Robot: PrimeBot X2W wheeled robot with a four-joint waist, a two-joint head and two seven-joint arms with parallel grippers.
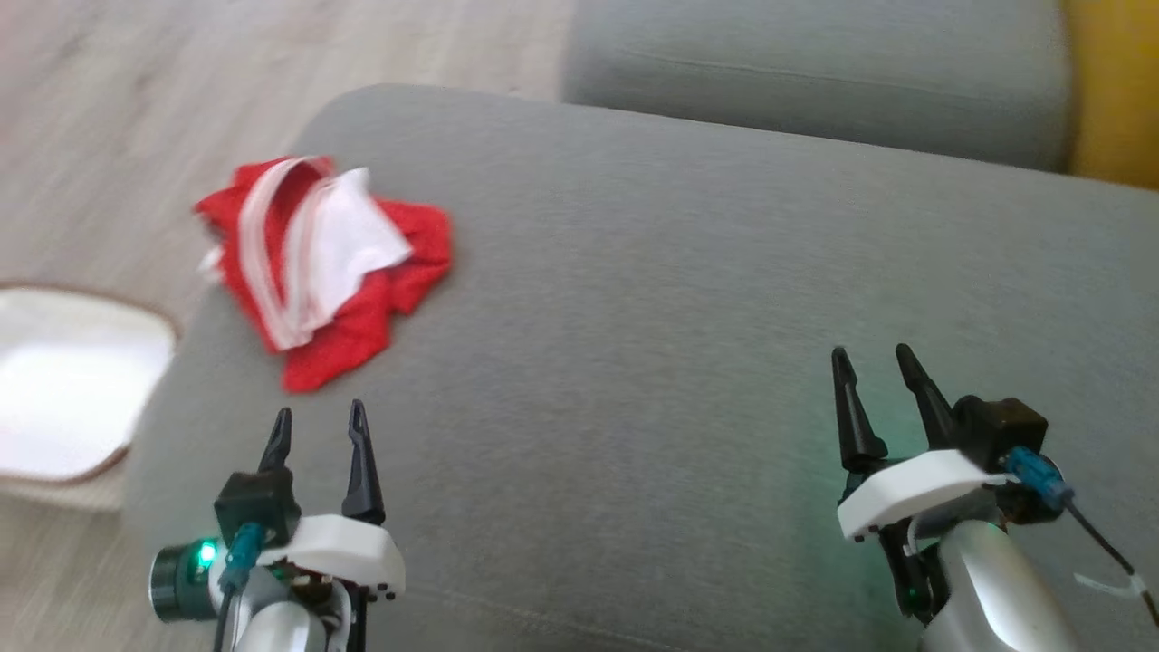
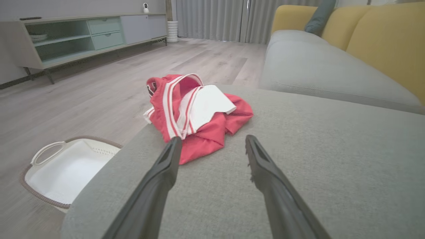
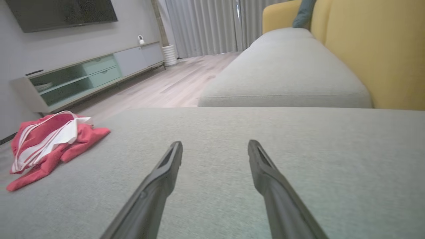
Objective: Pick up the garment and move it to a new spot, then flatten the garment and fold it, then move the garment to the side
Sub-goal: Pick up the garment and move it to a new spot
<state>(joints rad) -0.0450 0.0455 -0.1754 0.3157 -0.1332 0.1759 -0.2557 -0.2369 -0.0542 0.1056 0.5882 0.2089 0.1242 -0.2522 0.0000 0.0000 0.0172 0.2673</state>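
– Grey seat cushion (image 1: 679, 317) spreads across the head view, with pale wood floor (image 1: 109, 109) past its edge at eleven o'clock. Where is the garment?

– The garment (image 1: 326, 272), red with white stripes, lies crumpled on that cushion at ten o'clock, close to the rounded corner. A white panel is folded over the top of the red cloth.

– And the two hands?

– The left gripper (image 1: 320, 409) sits at seven o'clock, its fingers spread and empty, tips aimed toward twelve. They stop just short of the garment's near hem, with a strip of bare cushion between them.

– The other one?

– The right gripper (image 1: 872, 350) is at four o'clock, released as well and holding nothing. It hangs over bare upholstery, well apart from the garment. In the right wrist view the cloth lies off at nine o'clock.

– Anything around the cushion?

– A white basket (image 1: 54, 389) with a brown rim stands on the floor at nine o'clock, beside the cushion's edge. A second cushion (image 1: 815, 81), also grey, lies at one o'clock, and a yellow backrest (image 1: 1114, 91) shows at two.
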